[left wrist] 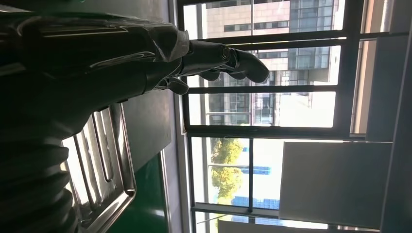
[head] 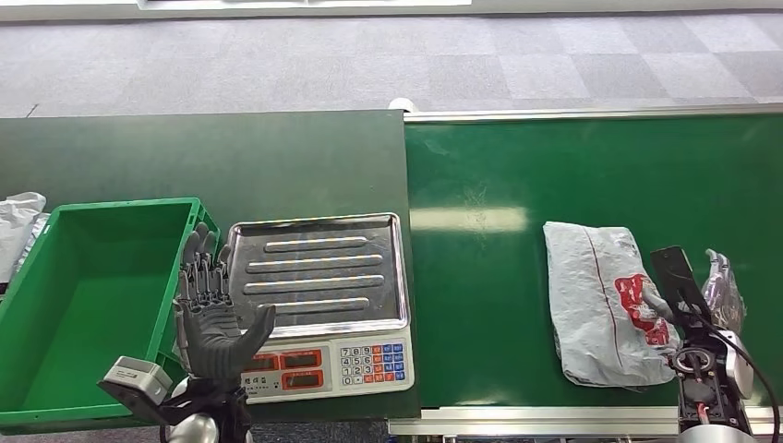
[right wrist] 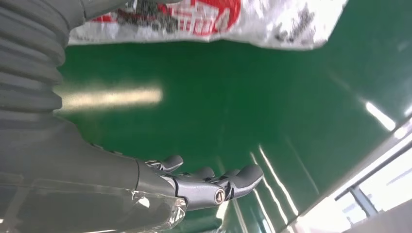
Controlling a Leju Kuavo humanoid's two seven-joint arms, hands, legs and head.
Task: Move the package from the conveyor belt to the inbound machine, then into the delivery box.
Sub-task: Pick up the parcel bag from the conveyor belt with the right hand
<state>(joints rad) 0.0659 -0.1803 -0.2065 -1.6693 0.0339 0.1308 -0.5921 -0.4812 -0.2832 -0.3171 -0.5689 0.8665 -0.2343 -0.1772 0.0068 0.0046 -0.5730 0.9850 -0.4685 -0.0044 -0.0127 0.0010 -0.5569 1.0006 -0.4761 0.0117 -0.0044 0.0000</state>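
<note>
A grey plastic package [head: 605,300] with a red label lies flat on the green conveyor belt [head: 480,277]; its red print shows in the right wrist view [right wrist: 209,17]. My right hand [head: 716,295] is open just beside the package's right edge, thumb reaching toward the label; whether it touches is unclear. Its fingers [right wrist: 214,182] stretch out over the belt. My left hand [head: 210,309] is raised and open, fingers upright, between the green delivery box [head: 55,305] and the scale's steel tray [head: 319,272]. The left hand [left wrist: 145,58] holds nothing.
The scale has a keypad and red displays [head: 328,365] at its front. Its tray edge [left wrist: 109,165] shows by my left wrist. A grey bag [head: 18,221] lies left of the box. Grey carpet [head: 369,65] lies beyond the table.
</note>
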